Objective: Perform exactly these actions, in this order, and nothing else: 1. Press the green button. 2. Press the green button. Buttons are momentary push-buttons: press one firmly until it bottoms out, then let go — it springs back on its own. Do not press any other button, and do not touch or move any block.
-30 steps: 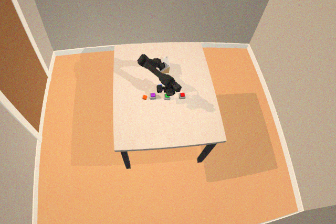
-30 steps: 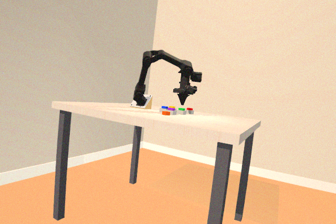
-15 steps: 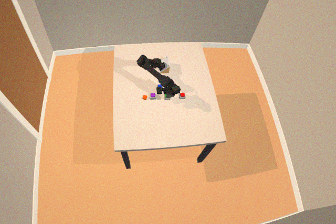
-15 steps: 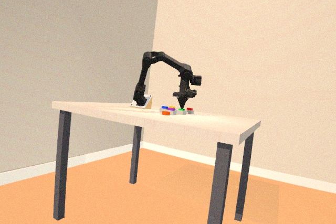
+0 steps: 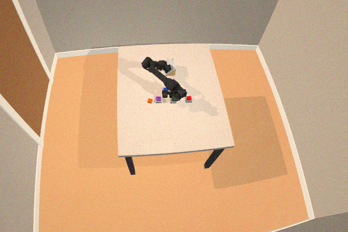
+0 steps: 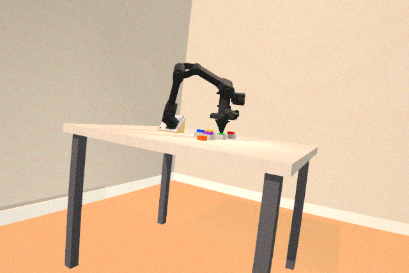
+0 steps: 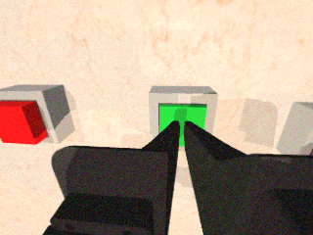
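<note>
The green button [image 5: 172, 100] [image 6: 219, 133] [image 7: 168, 117] has a green cap in a grey housing on the table. Its cap looks sunk into the housing, lower than the neighbouring caps stand. My gripper [image 6: 221, 132] [image 7: 181, 126] is shut and empty, pointing straight down with its fingertips at the green cap, seemingly touching it. The fingers hide the near part of the cap in the wrist view, and the arm covers much of the button in the top view.
The red button [image 5: 188, 98] [image 6: 231, 132] [image 7: 19, 122] stands on one side of the green one, the purple button [image 5: 158, 98] [image 6: 208, 133] on the other. A blue button [image 5: 166, 89] [image 6: 200, 130] and a yellow button [image 6: 209, 130] stand nearer the arm's base. An orange block [image 5: 150, 100] [image 6: 201, 137] lies beyond the purple button.
</note>
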Motion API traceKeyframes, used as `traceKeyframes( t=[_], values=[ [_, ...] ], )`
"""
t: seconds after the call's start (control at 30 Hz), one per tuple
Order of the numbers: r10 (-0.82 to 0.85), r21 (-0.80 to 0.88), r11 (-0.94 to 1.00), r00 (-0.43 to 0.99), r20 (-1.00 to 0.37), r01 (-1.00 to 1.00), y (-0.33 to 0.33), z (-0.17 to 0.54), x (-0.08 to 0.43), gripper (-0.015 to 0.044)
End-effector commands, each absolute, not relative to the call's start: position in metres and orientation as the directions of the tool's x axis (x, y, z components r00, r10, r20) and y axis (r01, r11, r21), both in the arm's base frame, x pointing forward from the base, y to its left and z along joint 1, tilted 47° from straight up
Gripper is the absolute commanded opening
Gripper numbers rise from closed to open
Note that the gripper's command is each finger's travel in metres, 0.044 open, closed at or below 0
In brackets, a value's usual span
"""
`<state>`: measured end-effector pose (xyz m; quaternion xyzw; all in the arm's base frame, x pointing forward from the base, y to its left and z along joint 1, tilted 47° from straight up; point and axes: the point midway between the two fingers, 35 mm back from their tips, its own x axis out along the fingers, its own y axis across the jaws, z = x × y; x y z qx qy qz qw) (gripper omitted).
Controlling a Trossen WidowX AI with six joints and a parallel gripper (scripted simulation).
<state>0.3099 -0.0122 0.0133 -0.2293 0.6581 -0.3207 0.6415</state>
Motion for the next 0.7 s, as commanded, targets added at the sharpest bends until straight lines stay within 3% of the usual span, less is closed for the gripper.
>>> traceKeyframes(
  t=[0.0, 0.33, 0.67],
  values=[
    [-0.717, -0.721, 0.686, -0.072, -0.693, 0.1, -0.013, 0.013, 0.309, 0.002],
    [-0.716, -0.72, 0.687, -0.073, -0.694, 0.1, 0.012, 0.037, 0.312, 0.002],
    [-0.697, -0.699, 0.71, -0.06, -0.714, 0.085, 0.157, -0.033, 0.293, 0.0283]
  ],
)
